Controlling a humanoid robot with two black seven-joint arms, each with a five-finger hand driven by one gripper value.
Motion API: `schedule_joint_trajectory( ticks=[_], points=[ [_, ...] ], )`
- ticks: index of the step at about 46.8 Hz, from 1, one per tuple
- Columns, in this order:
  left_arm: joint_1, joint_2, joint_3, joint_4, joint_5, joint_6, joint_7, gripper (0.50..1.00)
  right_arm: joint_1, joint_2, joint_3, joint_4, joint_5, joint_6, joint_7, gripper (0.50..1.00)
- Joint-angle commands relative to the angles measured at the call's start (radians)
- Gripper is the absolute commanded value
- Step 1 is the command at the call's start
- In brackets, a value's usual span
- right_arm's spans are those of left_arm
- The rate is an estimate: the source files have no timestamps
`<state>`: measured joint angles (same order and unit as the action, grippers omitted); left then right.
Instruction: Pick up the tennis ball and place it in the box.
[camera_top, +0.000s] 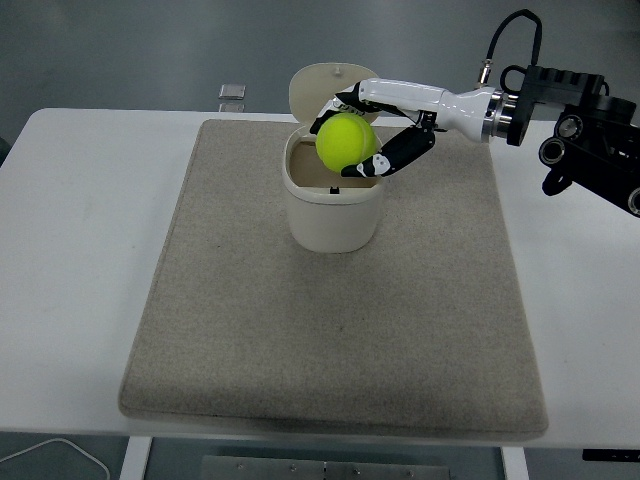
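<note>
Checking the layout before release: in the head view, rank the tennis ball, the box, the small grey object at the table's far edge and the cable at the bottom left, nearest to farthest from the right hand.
1. Tennis ball: held in the right hand.
2. Box: directly below the hand, lid open.
3. Small grey object: far edge, left of the box.
4. Cable: bottom-left corner, below the table.

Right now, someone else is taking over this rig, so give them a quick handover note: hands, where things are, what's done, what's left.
Right hand: fingers closed on the tennis ball, held in the air above the open mouth of the cream box.
Left hand: not in view.
Box: upright on the grey mat, its hinged lid flipped up at the back.
Done: ball picked up and carried over the box.
Left: release the ball into the box, then pull the hand clear.
</note>
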<state>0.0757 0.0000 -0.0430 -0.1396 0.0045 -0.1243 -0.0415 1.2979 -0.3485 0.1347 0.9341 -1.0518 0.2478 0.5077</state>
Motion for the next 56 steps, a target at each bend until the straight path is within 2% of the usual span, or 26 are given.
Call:
schedule_joint_trajectory(
  ticks=[1,12,17,34,41,44,51,56],
  points=[
    [0.0,0.0,0.0,0.0,0.0,0.0,0.0,0.996,0.0,0.0,-0.003,0.0,0.001,0.001,0.0,0.852],
    [0.001,0.0,0.0,0.0,0.0,0.0,0.0,0.996,0.0,0.0,-0.023,0.0,0.003,0.001,0.0,0.864],
    [0.001,0.0,0.0,0.0,0.0,0.0,0.0,0.996,0.0,-0.001,-0.023,0.0,0.007,0.001,0.0,0.893],
    [0.001,0.0,0.0,0.0,0.0,0.0,0.0,0.996,0.001,-0.001,-0.024,0.0,0.009,0.002,0.0,0.893],
    [0.001,0.0,0.0,0.0,0.0,0.0,0.0,0.996,0.007,-0.027,-0.018,0.003,0.015,0.022,0.002,0.893],
    [0.001,0.0,0.0,0.0,0.0,0.0,0.0,0.996,0.009,-0.046,-0.014,0.005,0.021,0.057,0.0,0.893],
    [0.001,0.0,0.0,0.0,0.0,0.0,0.0,0.996,0.014,-0.087,-0.003,0.009,0.108,0.217,-0.001,0.893],
    [0.0,0.0,0.0,0.0,0.0,0.0,0.0,0.996,0.017,-0.136,-0.003,0.018,0.17,0.281,-0.005,0.893]
  ],
)
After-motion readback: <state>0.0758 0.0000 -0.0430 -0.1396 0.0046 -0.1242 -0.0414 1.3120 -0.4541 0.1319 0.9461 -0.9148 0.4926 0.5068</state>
